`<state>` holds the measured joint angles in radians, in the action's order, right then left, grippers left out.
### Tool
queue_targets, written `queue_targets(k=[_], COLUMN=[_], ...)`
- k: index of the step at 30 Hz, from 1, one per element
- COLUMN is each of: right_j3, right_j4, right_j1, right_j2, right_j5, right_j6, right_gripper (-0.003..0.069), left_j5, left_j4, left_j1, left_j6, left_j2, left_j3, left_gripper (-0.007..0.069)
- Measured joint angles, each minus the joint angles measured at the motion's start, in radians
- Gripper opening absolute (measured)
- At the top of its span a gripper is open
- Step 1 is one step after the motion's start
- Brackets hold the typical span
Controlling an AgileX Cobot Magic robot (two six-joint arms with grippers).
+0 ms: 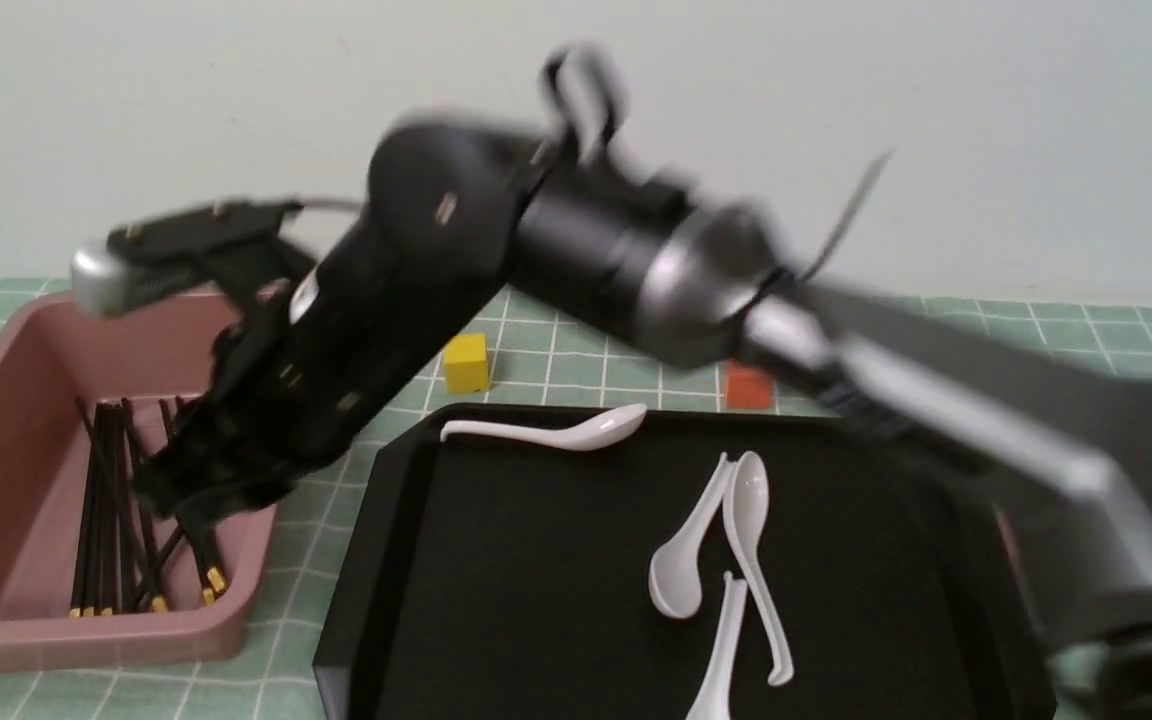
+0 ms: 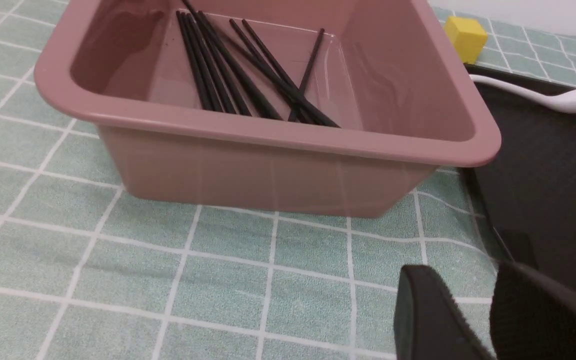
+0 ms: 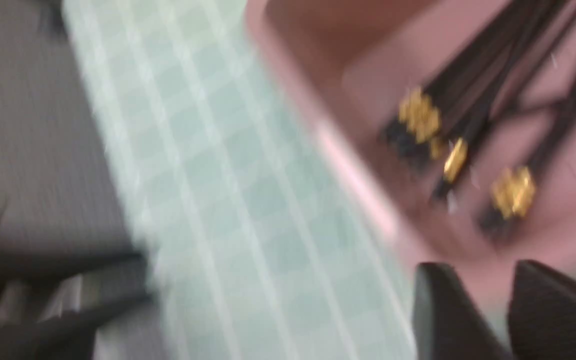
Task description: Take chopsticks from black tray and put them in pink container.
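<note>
Chopsticks (image 1: 101, 520), long, thin and black with yellow-gold tips; several, lying in the pink container (image 1: 106, 640), some side by side, others crossing at a slant; gold tips toward the container's near wall, two of them near its right-hand wall.

Right gripper (image 3: 475, 267), black; reaching in from the right of the container, over its right-hand side; fingertips apart, with no chopstick seen between them; arm (image 1: 596, 260) blurred, stretching well out to the right of the container.

Left gripper (image 2: 460, 272), black; outside the container, above the cloth; fingertips apart, nothing seen between them.

Black tray (image 1: 556, 560), matte, large, with cut-off corners; to the right of the container, a strip of cloth between the two; partly hidden by the right arm.

White spoons (image 1: 566, 432), four; all on the tray, to the right of the container; one near the far rim, three grouped farther right.

Yellow cube (image 1: 466, 363), one; right of the container, just beyond the tray; red block (image 1: 748, 385), one; farther right of the container, also beyond the tray.

Green cloth (image 1: 286, 610), white-gridded; beneath and around the container; pale wall (image 1: 186, 120), beyond the container.
</note>
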<state>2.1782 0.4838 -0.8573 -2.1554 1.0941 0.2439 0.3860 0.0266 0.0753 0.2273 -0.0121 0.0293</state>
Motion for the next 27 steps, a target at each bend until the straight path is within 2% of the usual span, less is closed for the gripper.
queue_targets(k=[2, 5, 9, 12, 18, 21, 27], right_j3=[0.002, 0.001, -0.015, -0.115, -0.534, -0.845, -1.531], right_j4=[-0.063, -0.193, -0.322, -0.429, -0.466, -0.465, -0.466], right_j1=[0.007, 0.012, 0.012, 0.015, 0.018, 0.018, 0.018], right_j2=[0.094, 0.240, 0.389, 0.575, 1.020, 1.256, 1.642], right_j5=[0.099, 0.149, 0.158, 0.160, 0.154, 0.005, -0.547], right_j6=[0.000, -0.038, -0.114, -0.185, -0.253, -0.275, -0.334], right_gripper=[0.0091, -0.0007, -0.0013, -0.0013, -0.0011, -0.0008, -0.0006], left_j5=[0.000, 0.000, 0.000, 0.000, 0.000, 0.000, 0.000], left_j4=[0.000, 0.001, 0.001, 0.001, 0.001, 0.001, 0.001], left_j1=[0.000, 0.000, 0.000, 0.000, 0.000, 0.000, 0.000], left_j6=[0.000, 0.000, 0.000, 0.000, 0.000, 0.000, 0.000], left_j2=[0.000, 0.000, 0.000, 0.000, 0.000, 0.000, 0.000], left_j3=[0.000, 0.000, 0.000, 0.000, 0.000, 0.000, 0.000], left_gripper=[0.0217, 0.0218, 0.0218, 0.0218, 0.0218, 0.0218, 0.0219])
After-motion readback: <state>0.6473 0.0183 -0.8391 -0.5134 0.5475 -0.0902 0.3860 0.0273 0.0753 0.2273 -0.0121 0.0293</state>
